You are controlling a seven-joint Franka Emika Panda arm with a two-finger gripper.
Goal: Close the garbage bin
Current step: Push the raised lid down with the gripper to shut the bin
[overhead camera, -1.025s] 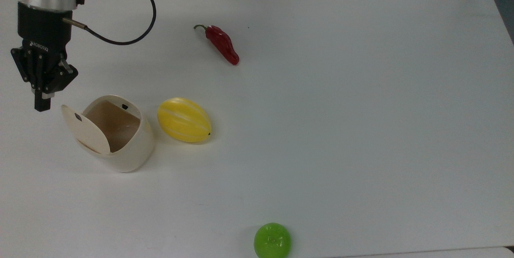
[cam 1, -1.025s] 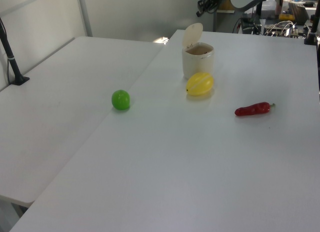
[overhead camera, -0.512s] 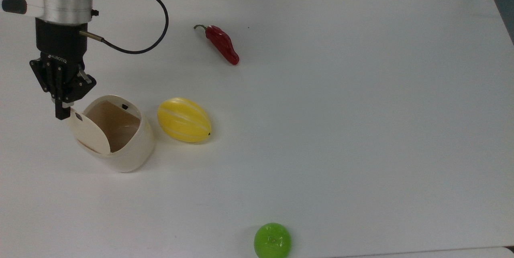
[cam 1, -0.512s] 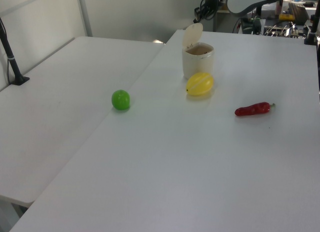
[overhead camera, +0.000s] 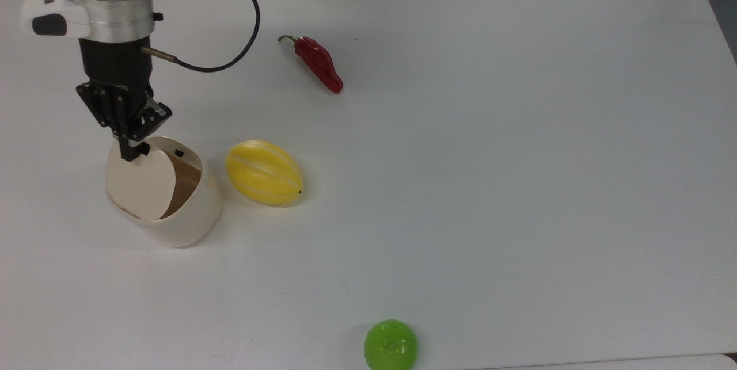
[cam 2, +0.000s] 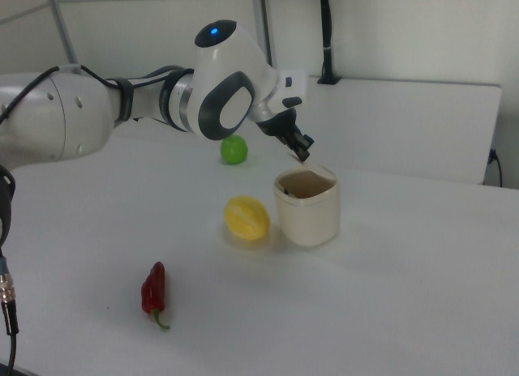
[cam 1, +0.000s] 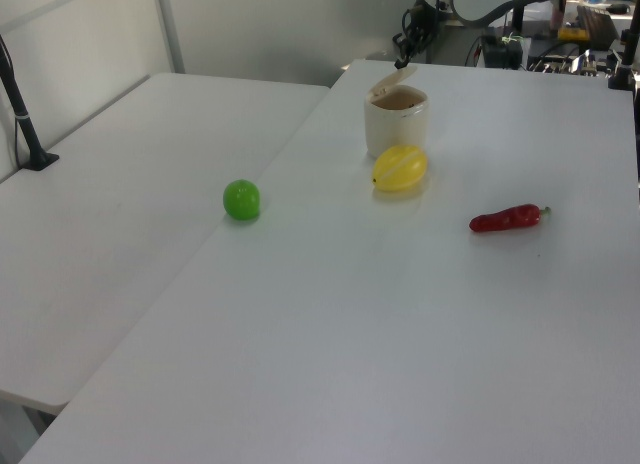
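The garbage bin (overhead camera: pixel 185 225) is a cream tub at the top view's left, beside a yellow melon (overhead camera: pixel 263 171). Its hinged lid (overhead camera: pixel 141 187) leans halfway down over the opening, and a brown gap of the inside still shows at the lid's right. My gripper (overhead camera: pixel 129 152) is shut, with its black tip resting on the lid's upper edge. In the left view the gripper (cam 1: pixel 403 57) hangs just above the tilted lid (cam 1: pixel 391 80) of the bin (cam 1: pixel 396 124). In the right view the gripper (cam 2: pixel 302 155) touches the tilted lid of the bin (cam 2: pixel 308 210).
A red chili pepper (overhead camera: pixel 319 64) lies farther back on the white table (overhead camera: pixel 518 157). A green ball (overhead camera: pixel 390 344) sits near the table's front edge. The melon (cam 1: pixel 400 168) almost touches the bin. The arm's black cable (overhead camera: pixel 230 53) loops above the table.
My gripper moved toward the top view's right and down onto the lid. The lid swung from standing upright beside the opening to leaning halfway over it.
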